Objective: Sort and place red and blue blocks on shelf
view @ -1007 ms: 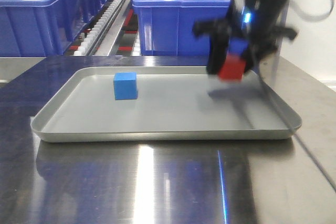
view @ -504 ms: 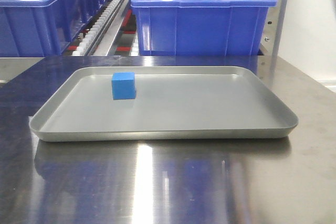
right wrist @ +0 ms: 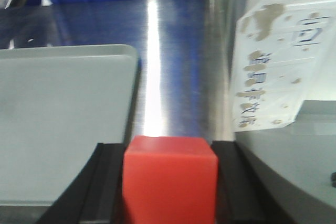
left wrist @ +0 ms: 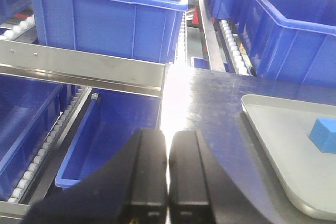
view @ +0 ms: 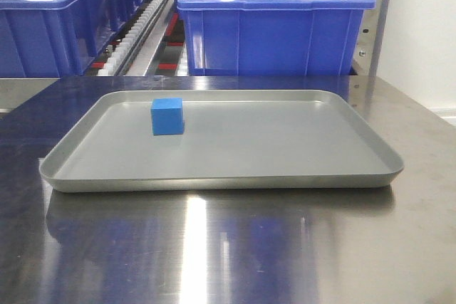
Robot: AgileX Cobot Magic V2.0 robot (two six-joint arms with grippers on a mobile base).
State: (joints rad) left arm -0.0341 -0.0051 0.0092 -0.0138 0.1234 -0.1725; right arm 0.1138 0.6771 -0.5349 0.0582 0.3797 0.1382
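The blue block (view: 167,116) sits on the grey tray (view: 285,176) at its back left; it also shows in the left wrist view (left wrist: 324,135). My right gripper (right wrist: 169,182) is shut on the red block (right wrist: 170,179) and holds it above the steel table, just right of the tray's corner (right wrist: 123,56). My left gripper (left wrist: 168,177) is shut and empty, off the tray's left side, over the table edge. The shelf (left wrist: 79,69) with its steel rails and roller tracks holds big blue bins. Neither gripper shows in the front view.
Two big blue bins (view: 274,23) (view: 57,23) stand behind the table on roller tracks (view: 135,30). A lower blue bin (left wrist: 105,140) lies under the left gripper. A clear plastic label holder (right wrist: 275,61) hangs at the right of the right wrist view.
Earlier my right gripper held the red block over the tray's back right corner. It has since left the front view with the block. The blue block has not moved.
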